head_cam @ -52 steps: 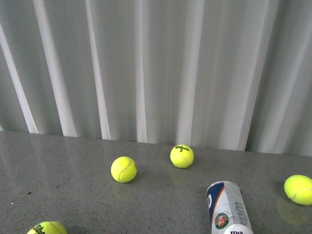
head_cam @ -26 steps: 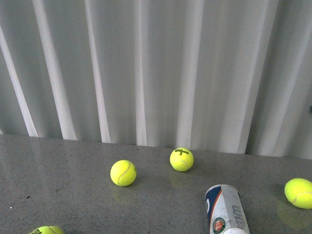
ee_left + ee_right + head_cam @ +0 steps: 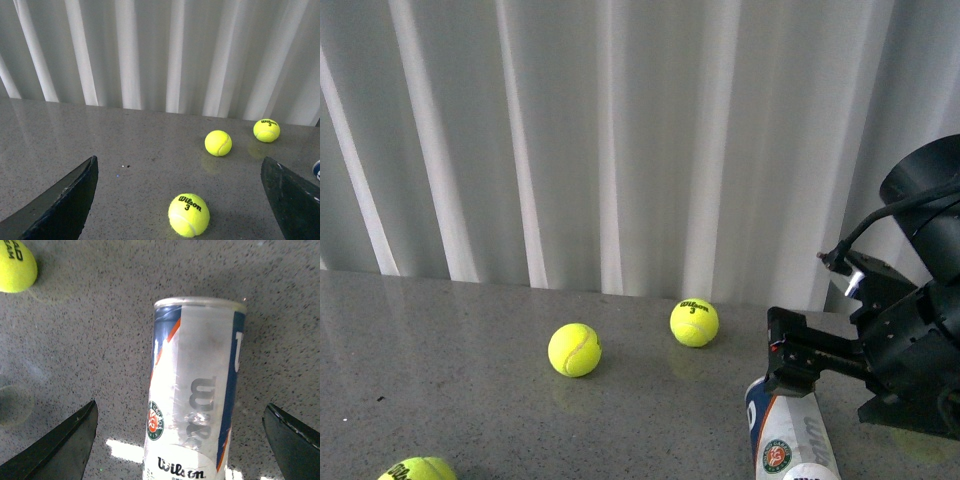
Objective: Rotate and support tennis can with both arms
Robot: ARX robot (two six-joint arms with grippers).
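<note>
Two grippers, both spread wide open and holding nothing. Front view only catches the right arm, a big black lump at the lower right of the frame. Below it the tennis can lies on the grey table, cut off by the bottom edge. Right wrist view shows the right gripper straddling the can, not touching it. The left gripper shows only in its own view, over a Wilson ball. Front view clips another ball at the lower left

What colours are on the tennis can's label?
White and navy with an orange stripe on the tennis can; the right wrist view shows it best.
</note>
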